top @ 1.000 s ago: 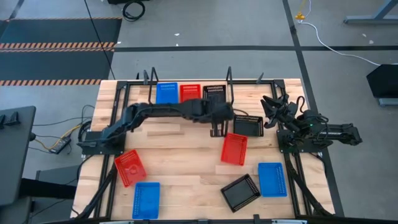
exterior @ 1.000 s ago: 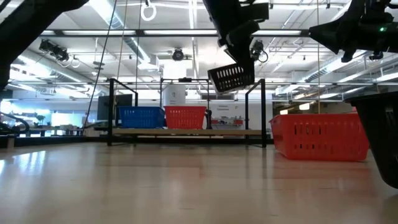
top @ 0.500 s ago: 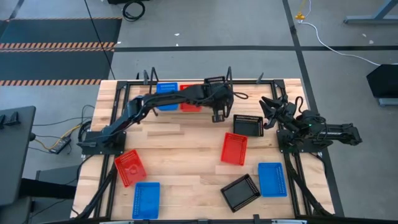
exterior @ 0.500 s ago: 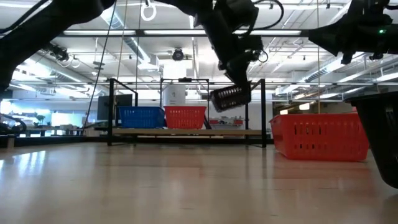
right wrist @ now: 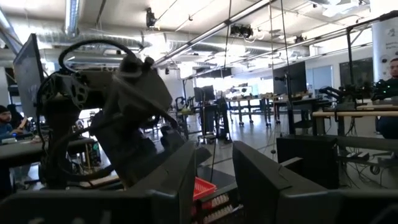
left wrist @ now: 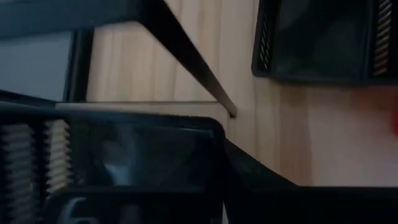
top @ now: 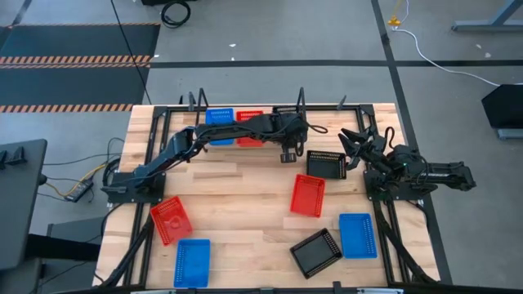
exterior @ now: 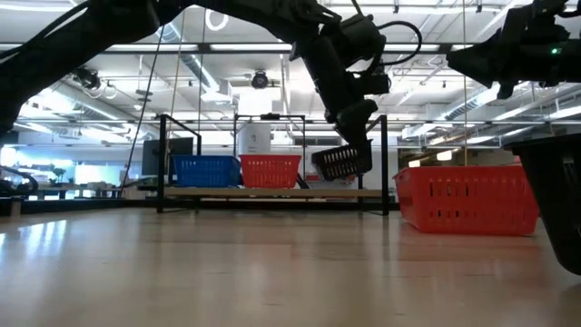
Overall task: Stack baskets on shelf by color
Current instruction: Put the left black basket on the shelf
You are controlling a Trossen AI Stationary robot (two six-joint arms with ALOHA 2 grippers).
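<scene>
**Left hand holds a black basket over the shelf's right end**

The left hand (exterior: 349, 136) is pinching the rim of a small black perforated plastic basket (exterior: 342, 162), which hangs tilted just below it, above the light wooden shelf board (exterior: 272, 193) between black wire uprights. To that hand's left on the shelf sit a red perforated basket (exterior: 270, 171) and, beyond it, a blue perforated basket (exterior: 205, 170), side by side. Just to its right on the slatted wooden surface (top: 237, 204) lies a second black basket (top: 326, 164), with a loose red basket (top: 308, 195) nearer the front. The right hand (top: 353, 140) hovers beside that second black basket, fingers spread, holding nothing.
</scene>
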